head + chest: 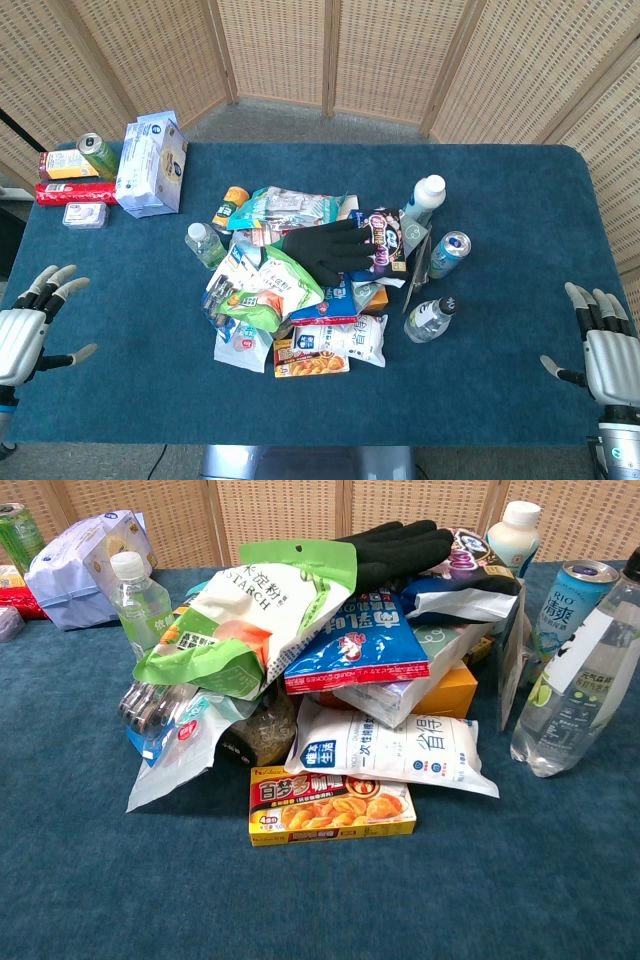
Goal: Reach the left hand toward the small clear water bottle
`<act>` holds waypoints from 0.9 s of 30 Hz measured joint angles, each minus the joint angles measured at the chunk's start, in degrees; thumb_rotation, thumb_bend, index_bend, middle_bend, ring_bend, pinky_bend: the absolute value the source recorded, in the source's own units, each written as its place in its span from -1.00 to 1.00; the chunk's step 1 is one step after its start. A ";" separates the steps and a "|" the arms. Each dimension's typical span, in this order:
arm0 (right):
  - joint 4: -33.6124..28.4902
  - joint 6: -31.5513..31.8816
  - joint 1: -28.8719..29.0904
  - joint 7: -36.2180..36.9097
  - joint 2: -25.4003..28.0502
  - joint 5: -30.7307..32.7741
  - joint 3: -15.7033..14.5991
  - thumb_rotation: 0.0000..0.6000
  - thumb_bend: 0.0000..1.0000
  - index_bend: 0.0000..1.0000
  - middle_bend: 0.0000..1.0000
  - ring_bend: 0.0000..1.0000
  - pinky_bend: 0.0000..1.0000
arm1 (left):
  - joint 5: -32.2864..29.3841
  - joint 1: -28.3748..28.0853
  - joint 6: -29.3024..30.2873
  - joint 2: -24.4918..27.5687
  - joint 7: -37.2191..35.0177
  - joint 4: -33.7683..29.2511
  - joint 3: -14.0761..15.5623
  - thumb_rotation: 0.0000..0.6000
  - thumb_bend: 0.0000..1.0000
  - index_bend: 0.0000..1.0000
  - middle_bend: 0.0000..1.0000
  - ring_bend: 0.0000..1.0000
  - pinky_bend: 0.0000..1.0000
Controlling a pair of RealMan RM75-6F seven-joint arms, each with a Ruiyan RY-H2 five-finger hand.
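The small clear water bottle has a white cap and stands upright at the left edge of the snack pile, close to a green starch bag. My left hand hovers at the table's front left corner with fingers spread and nothing in it, well to the left of the bottle and nearer the front. At the front right corner my right hand is likewise spread and empty. Neither hand shows in the chest view.
A black glove lies atop the pile. A black-capped clear bottle, a blue can and a white-capped bottle stand to its right. A tissue pack, green can and red boxes sit back left.
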 measured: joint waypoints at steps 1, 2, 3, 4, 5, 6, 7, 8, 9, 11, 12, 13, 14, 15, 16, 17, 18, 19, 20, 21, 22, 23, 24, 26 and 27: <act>0.00 -0.03 0.01 -0.03 -0.02 0.02 0.00 1.00 -1.00 -1.00 -1.00 -1.00 -1.00 | -0.11 -0.06 -0.10 -0.14 -0.22 0.22 -0.07 1.00 -1.00 -0.62 -1.00 -1.00 -0.54; 0.02 -0.09 0.03 -0.06 -0.05 0.04 -0.02 1.00 -1.00 -1.00 -1.00 -1.00 -1.00 | -0.21 -0.13 -0.21 -0.32 -0.47 0.48 -0.15 1.00 -1.00 -0.62 -1.00 -1.00 -0.54; 0.03 -0.17 0.04 -0.07 -0.08 0.06 -0.04 1.00 -1.00 -1.00 -1.00 -1.00 -1.00 | -0.33 -0.23 -0.36 -0.63 -0.87 0.85 -0.25 1.00 -1.00 -0.61 -1.00 -1.00 -0.54; 0.04 -0.28 0.07 -0.05 -0.12 0.09 -0.07 1.00 -1.00 -1.00 -1.00 -1.00 -1.00 | -0.41 -0.31 -0.49 -0.90 -1.25 1.13 -0.32 1.00 -1.00 -0.60 -1.00 -1.00 -0.54; 0.06 -0.46 0.12 -0.03 -0.17 0.13 -0.10 1.00 -1.00 -1.00 -1.00 -1.00 -1.00 | -0.44 -0.41 -0.62 -1.18 -1.72 1.40 -0.38 1.00 -1.00 -0.59 -1.00 -1.00 -0.55; 0.11 -0.59 0.19 -0.06 -0.23 0.15 -0.11 1.00 -1.00 -1.00 -1.00 -1.00 -1.00 | -0.41 -0.55 -0.75 -1.59 -2.51 1.81 -0.46 1.00 -1.00 -0.59 -1.00 -1.00 -0.55; 0.17 -0.66 0.26 -0.10 -0.31 0.15 -0.12 1.00 -1.00 -1.00 -1.00 -1.00 -1.00 | -0.32 -0.68 -0.79 -1.98 -3.24 2.21 -0.56 1.00 -1.00 -0.59 -1.00 -1.00 -0.56; 0.21 -0.75 0.36 -0.12 -0.36 0.15 -0.10 1.00 -1.00 -1.00 -1.00 -1.00 -1.00 | -0.22 -0.82 -0.79 -2.47 -4.08 2.73 -0.70 1.00 -1.00 -0.58 -1.00 -1.00 -0.57; 0.24 -0.89 0.43 -0.15 -0.42 0.17 -0.08 1.00 -1.00 -1.00 -1.00 -1.00 -1.00 | -0.10 -1.04 -0.70 -3.30 -5.38 3.64 -0.99 1.00 -1.00 -0.58 -1.00 -1.00 -0.58; 0.46 -1.17 0.55 -0.25 -0.65 0.33 -0.09 1.00 -1.00 -1.00 -1.00 -1.00 -1.00 | -0.03 -1.48 -0.51 -4.98 -7.46 5.57 -1.64 1.00 -1.00 -0.57 -1.00 -1.00 -0.61; 0.56 -1.35 0.62 -0.27 -0.73 0.48 -0.08 1.00 -1.00 -1.00 -1.00 -1.00 -1.00 | -0.13 -1.86 -0.48 -6.34 -8.81 7.22 -2.16 1.00 -1.00 -0.57 -1.00 -1.00 -0.63; 0.66 -1.52 0.69 -0.28 -0.81 0.66 -0.05 1.00 -1.00 -1.00 -1.00 -1.00 -1.00 | -0.29 -2.22 -0.56 -7.50 -9.94 8.63 -2.58 1.00 -1.00 -0.58 -1.00 -1.00 -0.65; 0.77 -1.65 0.77 -0.31 -0.88 0.86 0.02 1.00 -1.00 -1.00 -1.00 -1.00 -1.00 | -0.53 -2.65 -0.75 -8.76 -11.22 10.15 -3.03 1.00 -1.00 -0.59 -1.00 -1.00 -0.68; 0.82 -1.66 0.80 -0.32 -0.91 0.94 0.08 1.00 -1.00 -1.00 -1.00 -1.00 -1.00 | -0.95 -3.33 -1.23 -10.49 -13.14 12.18 -3.64 1.00 -1.00 -0.61 -1.00 -1.00 -0.70; 0.83 -1.61 0.80 -0.31 -0.92 0.98 0.12 1.00 -1.00 -1.00 -1.00 -1.00 -1.00 | -1.34 -3.94 -1.76 -11.84 -14.67 13.75 -4.13 1.00 -1.00 -0.64 -1.00 -1.00 -0.72; 0.83 -1.51 0.78 -0.25 -0.90 1.01 0.18 1.00 -1.00 -1.00 -1.00 -1.00 -1.00 | -1.77 -4.62 -2.43 -13.23 -16.16 15.37 -4.65 1.00 -1.00 -0.68 -1.00 -1.00 -0.76; 0.83 -1.44 0.76 -0.21 -0.87 1.03 0.21 1.00 -1.00 -1.00 -1.00 -1.00 -1.00 | -2.39 -5.67 -3.52 -15.18 -17.97 17.53 -5.37 1.00 -1.00 -0.70 -1.00 -1.00 -0.78; 0.84 -1.40 0.74 -0.18 -0.84 1.07 0.23 1.00 -1.00 -1.00 -1.00 -1.00 -1.00 | -2.82 -6.55 -4.40 -16.65 -19.11 19.12 -5.91 1.00 -1.00 -0.73 -1.00 -1.00 -0.81; 0.84 -1.39 0.71 -0.13 -0.80 1.16 0.26 1.00 -1.00 -1.00 -1.00 -1.00 -1.00 | -3.23 -7.47 -5.27 -18.12 -20.01 20.65 -6.45 1.00 -1.00 -0.75 -1.00 -1.00 -0.83; 0.82 -1.38 0.69 -0.07 -0.75 1.22 0.28 1.00 -1.00 -1.00 -1.00 -1.00 -1.00 | -3.75 -8.70 -6.40 -20.03 -20.89 22.59 -7.14 1.00 -1.00 -0.76 -1.00 -1.00 -0.84; 0.79 -1.36 0.67 0.02 -0.71 1.27 0.31 1.00 -1.00 -1.00 -1.00 -1.00 -1.00 | -4.16 -9.64 -7.26 -21.40 -21.39 23.91 -7.64 1.00 -1.00 -0.76 -1.00 -1.00 -0.85; 0.76 -1.29 0.64 0.14 -0.64 1.33 0.37 1.00 -1.00 -1.00 -1.00 -1.00 -1.00 | -4.58 -10.56 -8.18 -22.72 -21.80 25.11 -8.12 1.00 -1.00 -0.76 -1.00 -1.00 -0.85; 0.75 -1.23 0.62 0.22 -0.59 1.37 0.42 1.00 -1.00 -1.00 -1.00 -1.00 -1.00 | -5.19 -11.75 -9.40 -24.36 -22.23 26.52 -8.72 1.00 -1.00 -0.77 -1.00 -1.00 -0.86; 0.75 -1.18 0.59 0.48 -0.49 1.43 0.49 1.00 -1.00 -1.00 -1.00 -1.00 -1.00 | -6.10 -13.44 -11.05 -26.55 -22.60 28.26 -9.59 1.00 -1.00 -0.78 -1.00 -1.00 -0.86; 0.76 -1.19 0.58 0.63 -0.44 1.46 0.51 1.00 -1.00 -1.00 -1.00 -1.00 -1.00 | -6.66 -14.49 -12.05 -27.84 -22.61 29.26 -10.09 1.00 -1.00 -0.78 -1.00 -1.00 -0.86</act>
